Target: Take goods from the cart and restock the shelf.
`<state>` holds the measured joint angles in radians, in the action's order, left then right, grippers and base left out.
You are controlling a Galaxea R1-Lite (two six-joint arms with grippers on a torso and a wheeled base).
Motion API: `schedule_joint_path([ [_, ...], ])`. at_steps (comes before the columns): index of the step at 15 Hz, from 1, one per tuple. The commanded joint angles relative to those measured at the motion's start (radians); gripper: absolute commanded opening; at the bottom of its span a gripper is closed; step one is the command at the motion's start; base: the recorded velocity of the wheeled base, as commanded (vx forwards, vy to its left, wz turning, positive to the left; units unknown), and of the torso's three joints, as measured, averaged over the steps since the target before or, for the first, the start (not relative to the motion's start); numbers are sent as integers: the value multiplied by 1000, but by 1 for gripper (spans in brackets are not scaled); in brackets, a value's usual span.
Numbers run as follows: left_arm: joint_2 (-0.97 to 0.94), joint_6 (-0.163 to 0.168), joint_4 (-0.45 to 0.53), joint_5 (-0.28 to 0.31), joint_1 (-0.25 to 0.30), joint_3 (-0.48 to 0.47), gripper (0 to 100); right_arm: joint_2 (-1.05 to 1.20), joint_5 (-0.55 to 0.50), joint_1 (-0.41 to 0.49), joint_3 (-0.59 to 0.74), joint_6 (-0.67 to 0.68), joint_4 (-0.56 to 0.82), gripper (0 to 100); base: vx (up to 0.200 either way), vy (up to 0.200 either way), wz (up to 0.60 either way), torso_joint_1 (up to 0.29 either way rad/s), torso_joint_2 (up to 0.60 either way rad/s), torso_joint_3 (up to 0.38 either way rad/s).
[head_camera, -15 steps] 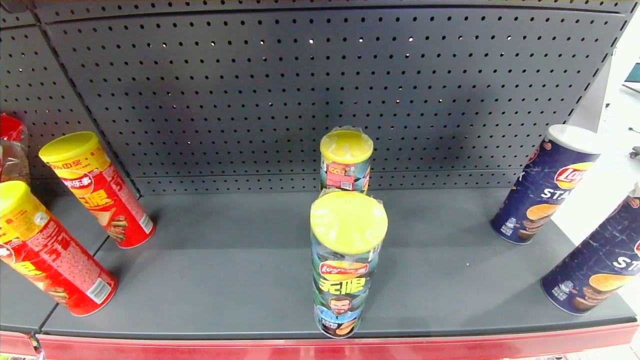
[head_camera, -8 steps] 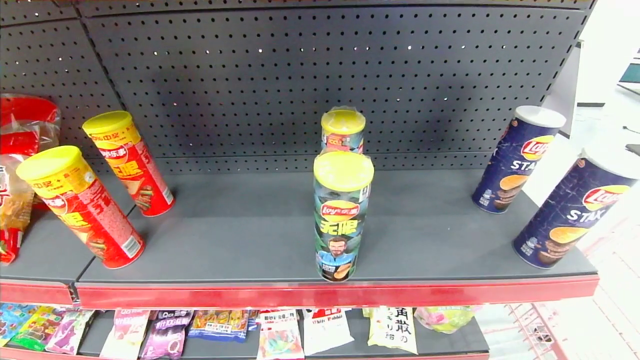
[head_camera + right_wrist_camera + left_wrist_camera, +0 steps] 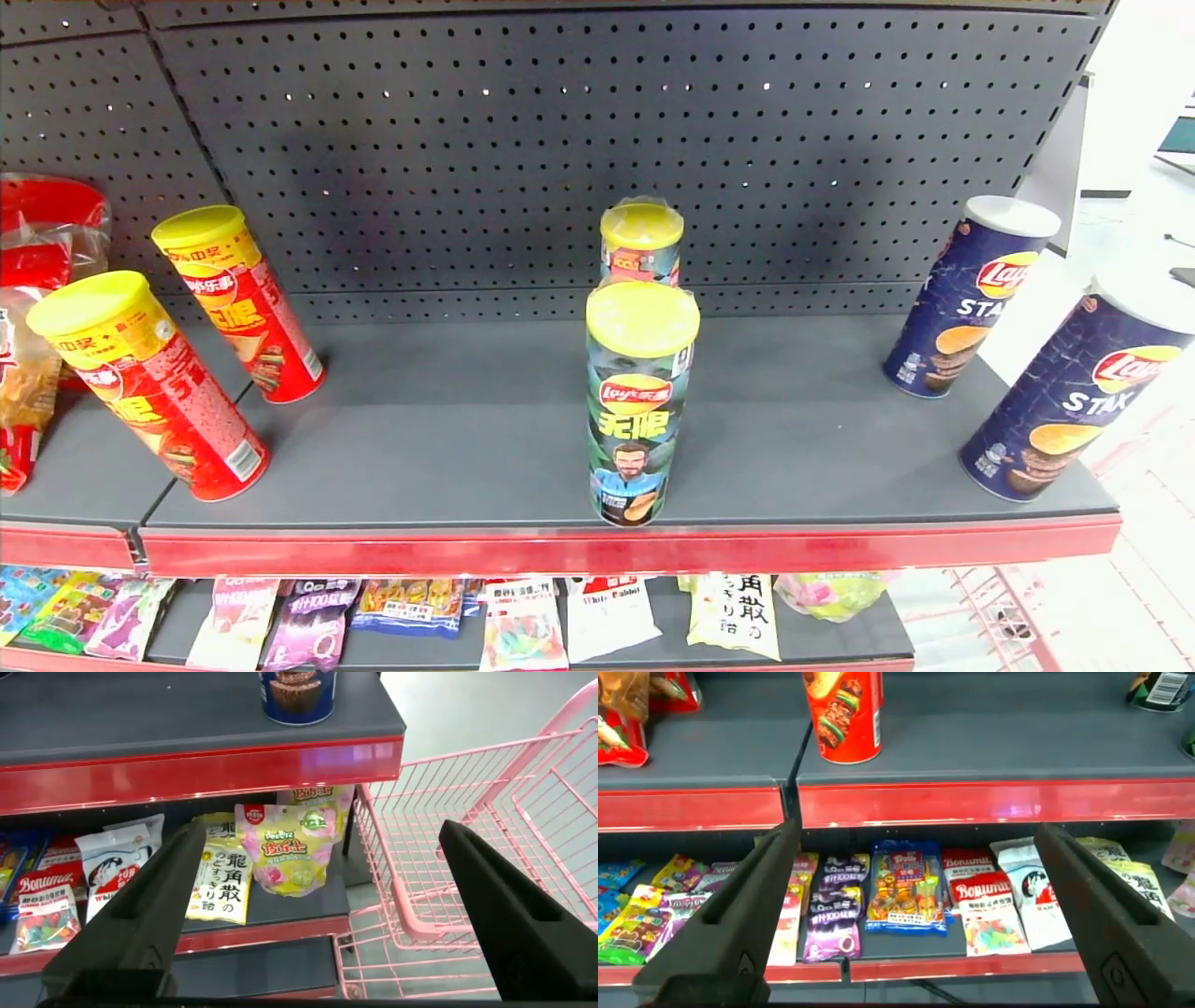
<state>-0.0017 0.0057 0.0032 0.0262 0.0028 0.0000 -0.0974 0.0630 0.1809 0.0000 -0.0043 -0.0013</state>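
Shop shelving with a dark pegboard back fills the scene. Left gripper [image 3: 915,929] hangs with its jaws wide apart and nothing between them, facing the lower shelf [image 3: 971,969] of packets [image 3: 904,885]. Right gripper [image 3: 322,924] is likewise spread and holds nothing. It is near the pink wire cart [image 3: 486,793], which stands just beside the shelving's right end. Above, the grey shelf [image 3: 448,439] carries 6 standing cans: 2 red cans [image 3: 149,383] at the left, 2 green cans [image 3: 641,401] in the middle, 1 behind the other, and 2 blue cans [image 3: 971,294] at the right. Wide gaps lie between the 3 groups, so restocking looks partly done at best. The next pick from the cart seems not yet begun. What goods remain in the cart cannot be told.
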Motion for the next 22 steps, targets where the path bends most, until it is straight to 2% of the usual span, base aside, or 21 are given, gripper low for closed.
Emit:
schedule_joint_path([
  [1, 2, 0, 0, 0, 0, 0, 100, -2, 1, 0, 0, 0, 0, 100, 0, 0, 0, 0, 0, 0],
  [9, 2, 3, 0, 5, 0, 0, 100, -2, 1, 0, 0, 0, 0, 100, 0, 0, 0, 0, 0, 0],
  [13, 2, 0, 0, 5, 0, 0, 100, -2, 3, -1, 0, -2, 0, 100, 0, 200, 0, -1, 4, 1],
  [22, 2, -4, 0, 5, 0, 0, 100, -2, 3, -1, 0, 0, 0, 100, 0, 0, 0, 0, 0, 0],
])
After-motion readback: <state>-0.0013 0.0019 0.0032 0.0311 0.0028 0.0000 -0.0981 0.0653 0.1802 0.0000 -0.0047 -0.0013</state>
